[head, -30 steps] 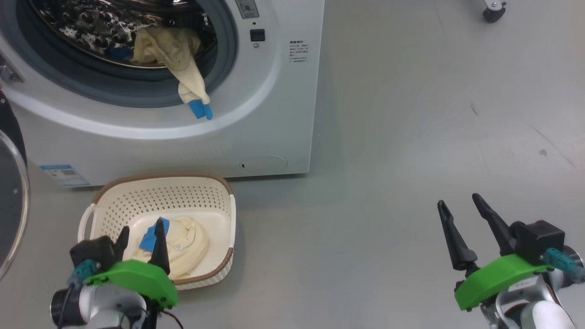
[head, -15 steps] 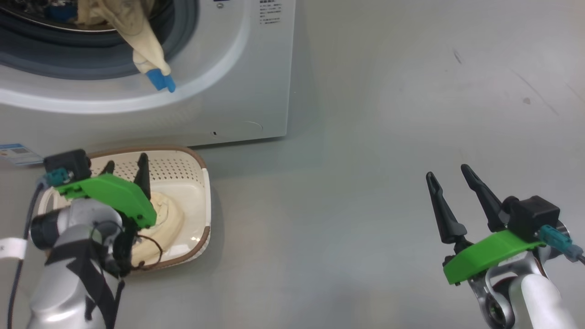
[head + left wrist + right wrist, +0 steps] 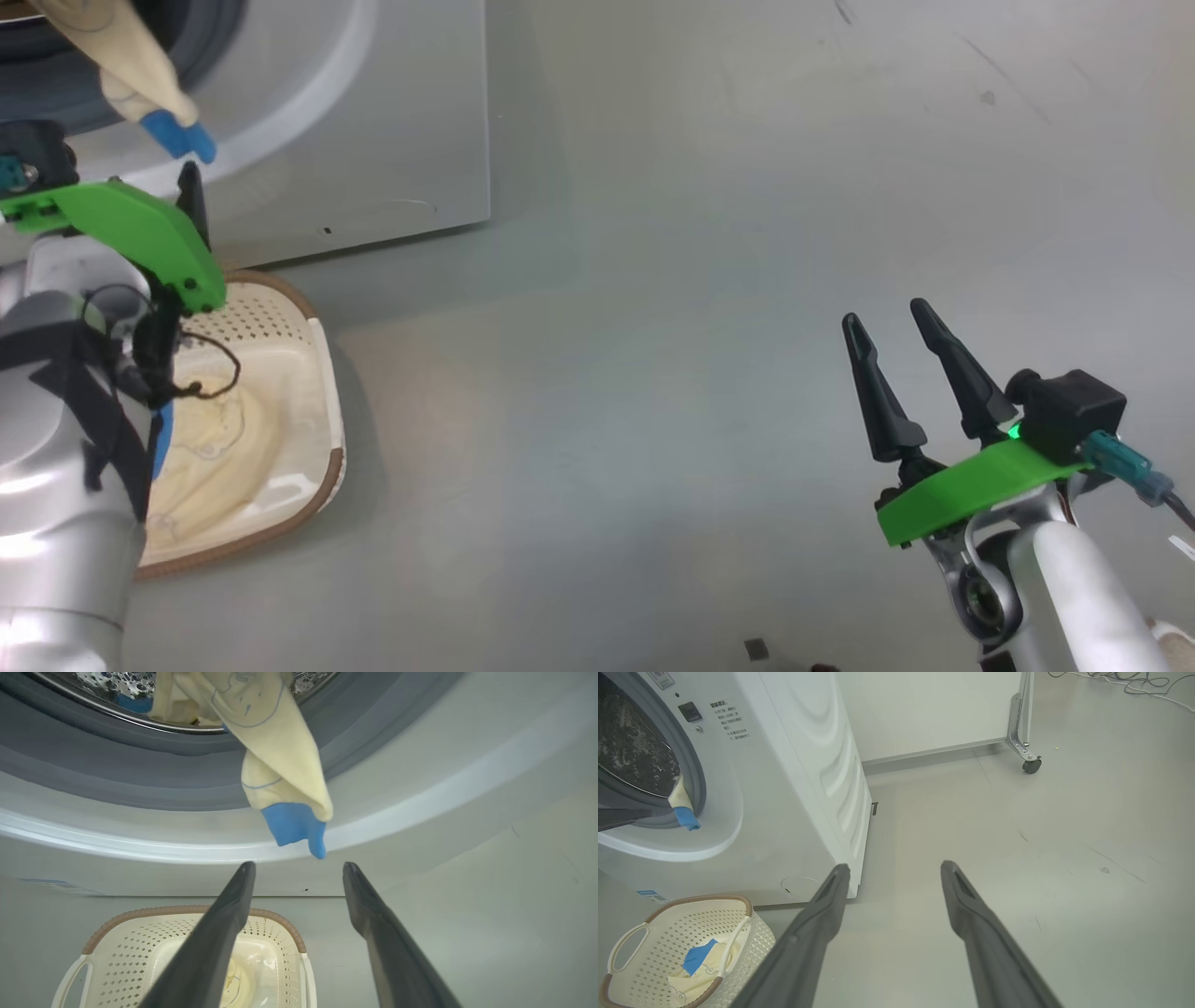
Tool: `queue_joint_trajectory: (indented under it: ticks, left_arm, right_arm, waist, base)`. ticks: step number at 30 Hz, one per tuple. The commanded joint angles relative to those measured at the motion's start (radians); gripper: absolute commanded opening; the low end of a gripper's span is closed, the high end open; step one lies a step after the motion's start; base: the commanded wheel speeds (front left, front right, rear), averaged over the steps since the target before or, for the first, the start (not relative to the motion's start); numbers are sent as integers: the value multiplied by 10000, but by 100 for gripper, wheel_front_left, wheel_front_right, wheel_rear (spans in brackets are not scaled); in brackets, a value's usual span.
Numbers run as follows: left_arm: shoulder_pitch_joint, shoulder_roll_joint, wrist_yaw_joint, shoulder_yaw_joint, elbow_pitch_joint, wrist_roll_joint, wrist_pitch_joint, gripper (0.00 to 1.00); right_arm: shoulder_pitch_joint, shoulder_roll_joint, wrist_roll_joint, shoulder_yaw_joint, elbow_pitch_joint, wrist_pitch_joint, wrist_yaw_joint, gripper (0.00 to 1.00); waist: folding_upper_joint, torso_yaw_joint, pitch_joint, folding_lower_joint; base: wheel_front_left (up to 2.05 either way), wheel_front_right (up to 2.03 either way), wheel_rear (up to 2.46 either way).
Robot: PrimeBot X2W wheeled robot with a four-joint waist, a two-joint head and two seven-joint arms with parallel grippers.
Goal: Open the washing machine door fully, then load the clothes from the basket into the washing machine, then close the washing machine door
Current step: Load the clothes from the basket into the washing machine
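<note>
From the washing machine (image 3: 373,140) drum, a cream garment of the clothes (image 3: 280,765) hangs over the grey gasket, its blue cuff (image 3: 294,828) dangling below the opening's lip. My left gripper (image 3: 299,865) is open with empty jaws, its tips just under that cuff and apart from it. One of its fingers (image 3: 191,201) points at the machine's front. Below it stands the basket (image 3: 313,373), with another cream garment (image 3: 215,448) lying inside. My right gripper (image 3: 887,313) hovers open and empty over bare floor far to the right. The washing machine door is out of view.
Grey floor (image 3: 700,280) stretches to the right of the machine. In the right wrist view a stand's caster (image 3: 1031,765) sits by the back wall, with cables (image 3: 1134,683) on the floor beyond it.
The head camera has swung right and down. My left gripper has moved from the basket to just under the hanging blue cuff, still open. The right gripper has barely moved.
</note>
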Motion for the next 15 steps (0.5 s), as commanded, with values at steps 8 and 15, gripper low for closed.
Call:
queue_joint_trajectory:
  ticks: [8, 15]
  left_arm:
    - [-1369, 760, 220, 98, 423, 325, 98, 100]
    - [-2006, 1002, 375, 109, 1000, 340, 146, 100]
  right_arm:
    - [-427, -77, 467, 548, 310, -454, -29, 100]
    - [-700, -76, 666, 879, 657, -648, -29, 100]
  waist:
    - [0, -628, 557, -1]
    - [0, -1021, 785, -1]
  base:
    - [0, 0, 0]
    - [0, 0, 0]
